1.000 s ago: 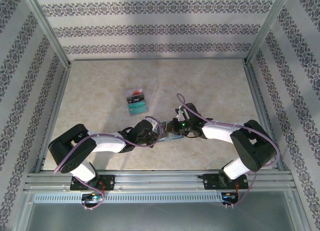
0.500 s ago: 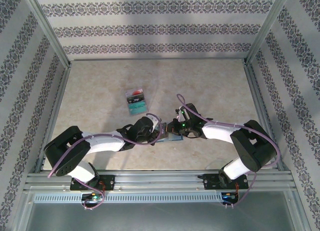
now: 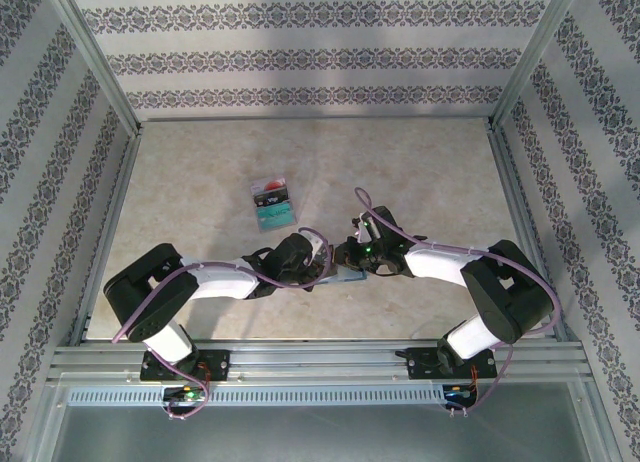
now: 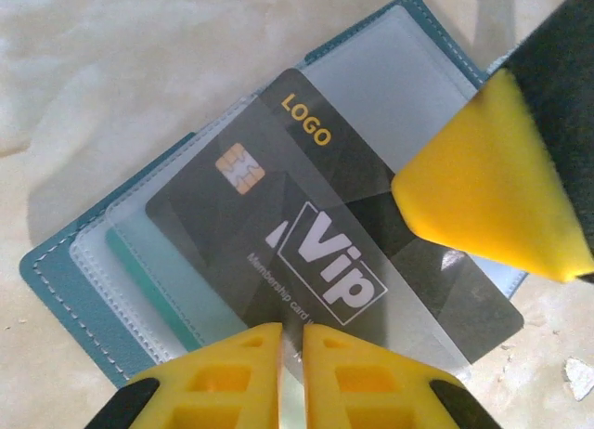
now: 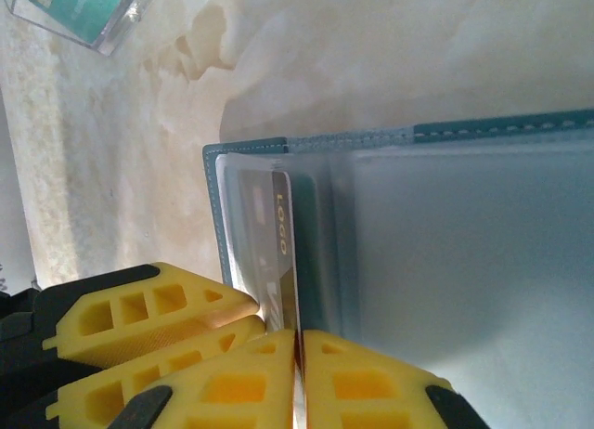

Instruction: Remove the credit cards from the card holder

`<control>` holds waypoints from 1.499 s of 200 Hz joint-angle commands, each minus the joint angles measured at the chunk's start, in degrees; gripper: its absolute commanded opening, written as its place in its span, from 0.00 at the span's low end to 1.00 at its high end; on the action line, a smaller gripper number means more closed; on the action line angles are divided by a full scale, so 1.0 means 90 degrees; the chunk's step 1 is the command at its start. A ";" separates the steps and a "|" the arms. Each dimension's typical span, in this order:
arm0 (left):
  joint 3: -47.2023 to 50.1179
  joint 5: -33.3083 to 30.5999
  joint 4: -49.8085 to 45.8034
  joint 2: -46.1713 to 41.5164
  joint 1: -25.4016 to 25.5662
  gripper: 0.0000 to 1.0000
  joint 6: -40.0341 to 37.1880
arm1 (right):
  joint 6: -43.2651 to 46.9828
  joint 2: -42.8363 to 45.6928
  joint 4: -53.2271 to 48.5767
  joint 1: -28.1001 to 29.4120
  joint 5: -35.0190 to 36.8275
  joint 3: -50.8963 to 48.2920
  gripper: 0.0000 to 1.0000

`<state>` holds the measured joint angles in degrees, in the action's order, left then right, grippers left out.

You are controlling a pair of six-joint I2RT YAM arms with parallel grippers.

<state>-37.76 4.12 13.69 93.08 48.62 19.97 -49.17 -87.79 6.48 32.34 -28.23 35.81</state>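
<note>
The card holder [image 4: 65, 271], a teal-blue bifold with clear pockets, lies open on the table [image 3: 420, 182]. It also shows between the two arms [image 3: 350, 276]. A dark grey credit card [image 4: 278, 197] marked "Vip" sticks halfway out of a pocket. My left gripper [image 4: 292, 355] is shut on that card's near long edge. From the opposite side, my right gripper [image 5: 297, 355] is shut on the same card [image 5: 283, 234], seen edge-on. I cannot tell whether clear pocket film is pinched too. Another credit card, white with a red circle [image 3: 270, 190], lies apart on the table.
A bright teal card [image 3: 275, 214] lies against a black one, left of and beyond the grippers; it also shows [image 5: 79, 6]. Metal frame rails [image 3: 320, 357] run along the table's near edge. Patterned walls [image 3: 320, 57] enclose the other sides.
The left arm's elbow swung out to the left and came back past where it had started. Both grippers stayed together at the card holder. The cards on the table have not moved.
</note>
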 commanded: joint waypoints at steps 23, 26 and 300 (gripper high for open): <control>0.0080 0.0221 0.0157 0.0137 -0.0100 0.13 0.0076 | -0.0106 -0.0015 0.0913 -0.0038 -0.0575 -0.0109 0.17; 0.0087 0.0225 0.0160 0.0137 -0.0104 0.13 0.0081 | -0.0120 -0.0028 0.0972 -0.0038 -0.0604 -0.0119 0.17; 0.0274 0.0067 0.0051 -0.0103 -0.0139 0.08 0.0162 | -0.0099 0.0202 0.1273 -0.0299 -0.0529 -0.0678 0.04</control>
<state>-36.80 5.34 15.03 93.17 47.92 20.43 -51.05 -87.77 17.63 30.46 -32.88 30.46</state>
